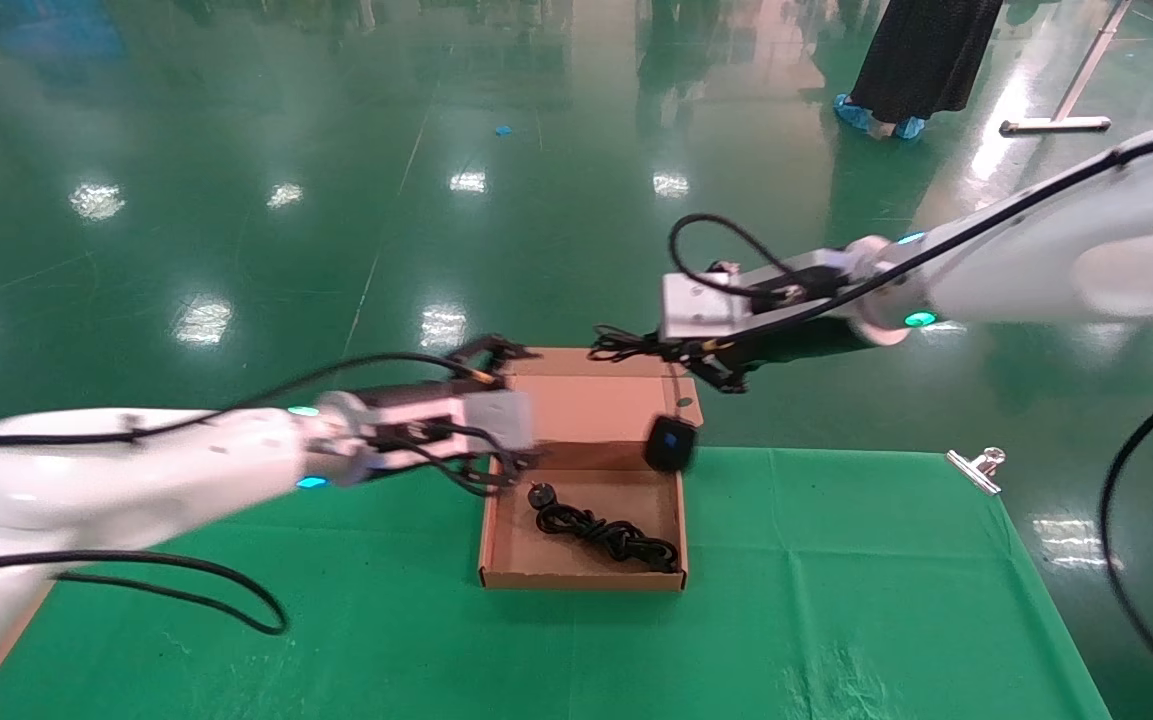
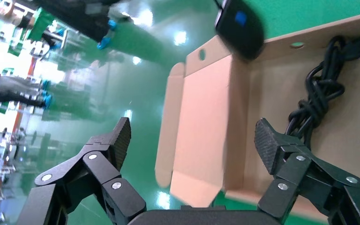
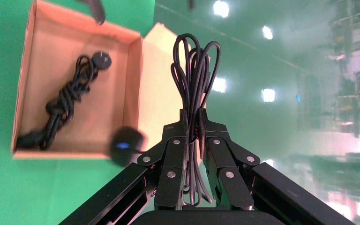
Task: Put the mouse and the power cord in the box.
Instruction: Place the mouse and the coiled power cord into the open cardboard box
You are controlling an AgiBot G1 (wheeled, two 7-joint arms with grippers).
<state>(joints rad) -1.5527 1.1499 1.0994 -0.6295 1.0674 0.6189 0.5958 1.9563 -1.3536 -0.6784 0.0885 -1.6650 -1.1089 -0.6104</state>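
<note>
Dangling beside the box (image 1: 582,555), the mouse (image 1: 671,443) hangs light from its limp cable, pinched by the right gripper (image 1: 711,362); it will probably swing. The power cord (image 1: 604,531) lies inside.

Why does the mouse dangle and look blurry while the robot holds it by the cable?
Probably because the thin cable is floppy: the right gripper pinches only its looped bundle, so the mouse hangs free at the box edge. Its blur suggests it swings like a pendulum. It seems light, since that thin cable carries it. The left gripper is moving nearby, open.
</note>
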